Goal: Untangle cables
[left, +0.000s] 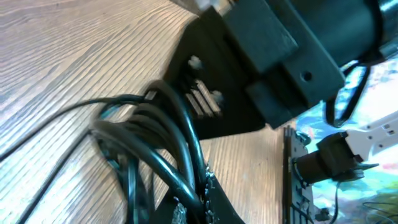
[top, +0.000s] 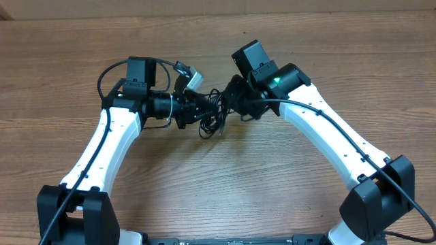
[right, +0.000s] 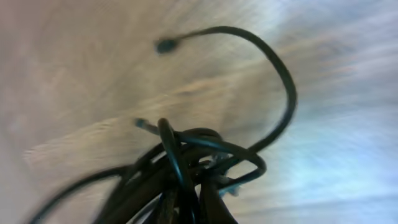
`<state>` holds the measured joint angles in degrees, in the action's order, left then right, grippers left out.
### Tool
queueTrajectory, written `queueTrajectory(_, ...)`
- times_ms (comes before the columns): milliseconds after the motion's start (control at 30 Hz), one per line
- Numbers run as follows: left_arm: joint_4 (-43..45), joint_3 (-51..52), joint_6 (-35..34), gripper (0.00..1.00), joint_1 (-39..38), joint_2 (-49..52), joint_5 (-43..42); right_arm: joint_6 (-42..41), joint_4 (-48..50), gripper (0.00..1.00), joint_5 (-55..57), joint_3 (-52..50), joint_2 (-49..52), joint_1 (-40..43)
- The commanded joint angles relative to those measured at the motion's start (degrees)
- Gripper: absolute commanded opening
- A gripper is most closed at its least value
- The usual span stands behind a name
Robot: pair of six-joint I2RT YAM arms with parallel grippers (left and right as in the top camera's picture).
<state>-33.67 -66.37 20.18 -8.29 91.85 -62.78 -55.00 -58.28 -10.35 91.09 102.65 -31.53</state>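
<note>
**Two-armed separation of a knot.** The cables (top: 212,117), thin black cords bunched in one clump, sit between the two arms at the middle of the wooden bench (top: 327,41), with loose loops drooping toward the near edge.

- **Left tool:** the left tool (top: 193,107) is pressed together at the clump's left side, and appears to pinch the cables there.
- **Right tool:** the right tool (top: 230,102) is likewise pressed together. In the right wrist view the cables (right: 186,168) converge into its jaws, so it appears to pinch them too.
- **Free end:** one end with a small plug (right: 165,45) arcs clear of the knot.
- **Left wrist view:** the cables (left: 171,149) show as glossy, roughly parallel loops close to the right tool's body.

**Judged step:** drawing the clump apart. Done well, the tools part slowly and level — each holding a different cord — so slack loops slide through rather than cinch tight.
</note>
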Motion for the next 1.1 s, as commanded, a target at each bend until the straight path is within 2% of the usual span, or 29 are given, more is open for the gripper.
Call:
queueTrajectory(0,0.5,-0.9,0.1,0.04,-0.3,-1.7,9.0,5.4,-5.7,0.04,1.5,-0.1,1.0,1.5)
queueTrajectory(233,2.4,-0.9,-11.4,0.04,-0.3,-1.7,38.2,23.6,-16.6,0.04,0.2,-0.1,0.9,3.8)
queueTrajectory(333,4.5,-0.9,-18.7,0.04,-0.3,-1.6,45.2,32.9,-19.7,0.04,-2.7,-0.1,0.9,4.0)
queueTrajectory(400,5.7,-0.9,-21.8,0.04,-0.3,-1.6,46.3,35.6,-21.4,0.04,-2.6,-0.1,0.9,4.0)
queueTrajectory(533,6.8,-0.9,-24.7,0.04,-0.3,-1.6,48.2,34.7,-24.7,0.04,3.6,-0.1,0.9,4.1)
queueTrajectory(667,5.1,-0.9,-30.7,0.04,-0.3,-1.6,59.0,26.3,-28.9,0.04,17.2,-0.1,0.9,5.9)
queueTrajectory(733,3.7,-0.9,-33.4,0.04,-0.3,-1.6,63.1,22.3,-30.0,0.04,20.2,-0.1,0.9,7.3)
queueTrajectory(800,2.5,-0.9,-34.2,0.04,-0.3,-1.6,62.4,19.1,-29.8,0.04,20.3,-0.1,0.9,8.7)
queueTrajectory(900,2.2,-0.9,-31.8,0.04,-0.3,-1.5,51.5,16.9,-27.3,0.07,16.6,-0.1,0.9,10.2)
queueTrajectory(967,2.3,-0.9,-25.0,0.04,-0.4,-1.5,40.8,16.9,-25.4,0.25,12.4,-0.1,0.9,10.6)
queueTrajectory(1067,1.2,-0.9,-13.0,0.04,-0.4,-1.5,25.8,17.0,-22.5,0.38,4.7,-0.1,0.9,10.6)
